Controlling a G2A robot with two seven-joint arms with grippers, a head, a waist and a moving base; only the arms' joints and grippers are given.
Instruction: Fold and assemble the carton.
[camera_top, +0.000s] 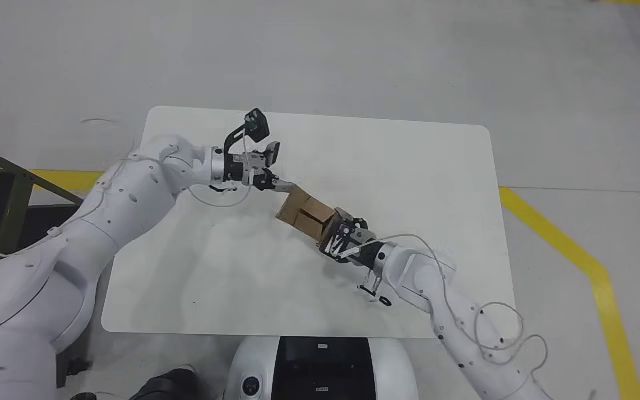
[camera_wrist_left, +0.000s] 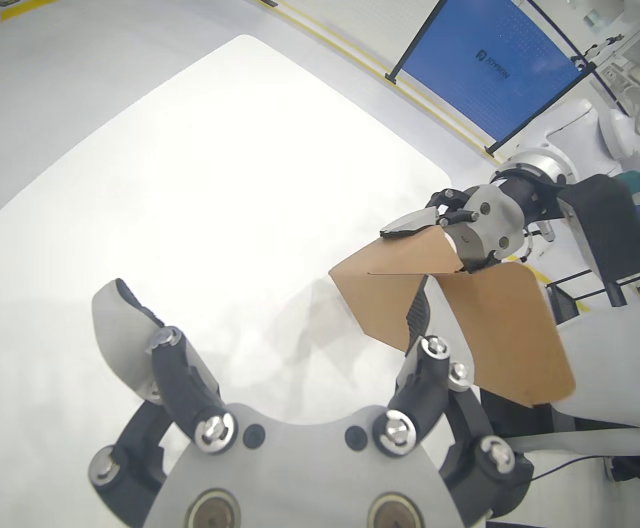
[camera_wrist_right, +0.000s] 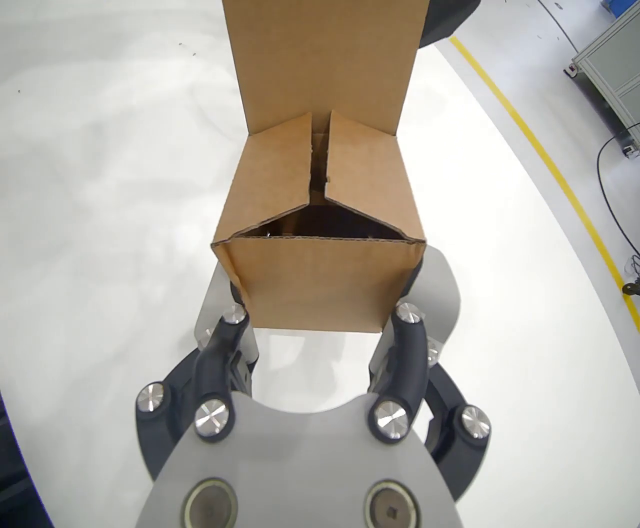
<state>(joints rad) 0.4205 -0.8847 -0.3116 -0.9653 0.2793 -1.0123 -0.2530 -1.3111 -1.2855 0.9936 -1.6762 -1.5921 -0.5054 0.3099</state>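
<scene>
Clamping the carton (camera_wrist_right: 320, 250) from both sides, the right claw (camera_wrist_right: 325, 295) presses a finger (camera_wrist_right: 440, 285) against each side wall, at the open end facing its wrist. At that end two side flaps are folded inward and nearly meet edge to edge. One long flap stands straight out beyond them, and the opposite wall, between the fingers, has no flap.

In the top view the carton (camera_top: 305, 210) sits near the middle of the white bench (camera_top: 420, 170), stretched between the two arms. The right claw (camera_top: 338, 236) is at the end nearer the robot and the left claw (camera_top: 268, 170) at the farther end.

The left claw (camera_wrist_left: 270, 300) is spread wide and grasps nothing. One of its fingers (camera_wrist_left: 430, 305) lies along a loose flap of the carton (camera_wrist_left: 500, 325), apparently touching it. The other finger (camera_wrist_left: 120, 320) is well apart from the carton, over bare bench. The carton seems to be held off the bench, judging by the shadow beneath it, though the gap itself is hard to make out.
</scene>
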